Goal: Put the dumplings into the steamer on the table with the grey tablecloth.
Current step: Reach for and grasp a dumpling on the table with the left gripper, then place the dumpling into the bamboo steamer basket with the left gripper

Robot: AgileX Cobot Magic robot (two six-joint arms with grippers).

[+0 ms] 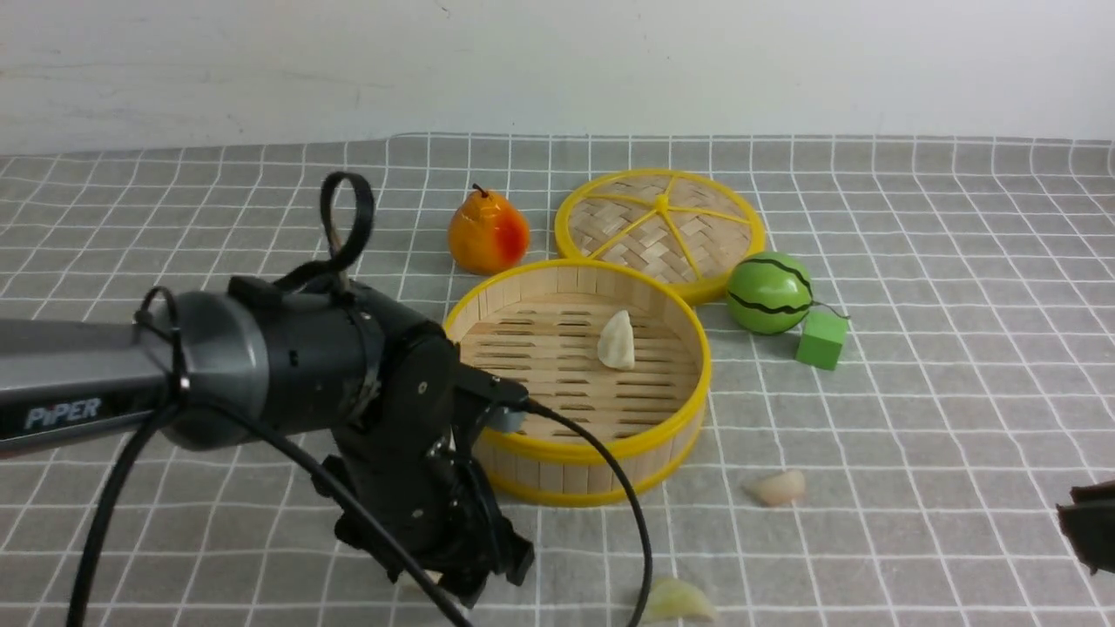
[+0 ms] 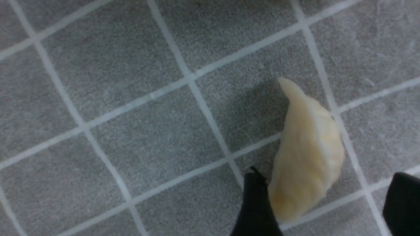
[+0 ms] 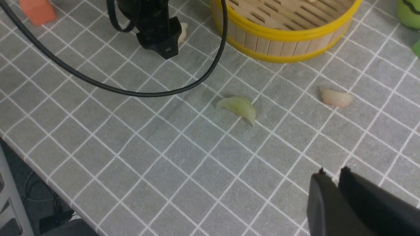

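Two black fingers [image 2: 256, 203] of the left gripper [image 2: 326, 173] stand spread to either side of a cream dumpling [image 2: 305, 154] lying on the grey tablecloth [image 2: 131, 98]; one finger touches it. The left arm [image 1: 87, 374], at the front view's left edge, reads "PiPER". The right gripper [image 3: 333, 173] is pinched together, empty. At centre frame, the steamer [image 1: 592, 453] holds one whitish dumpling [image 1: 617, 340]. A pinkish dumpling [image 1: 780, 488] and a greenish dumpling [image 1: 679, 601] lie below it on the cloth.
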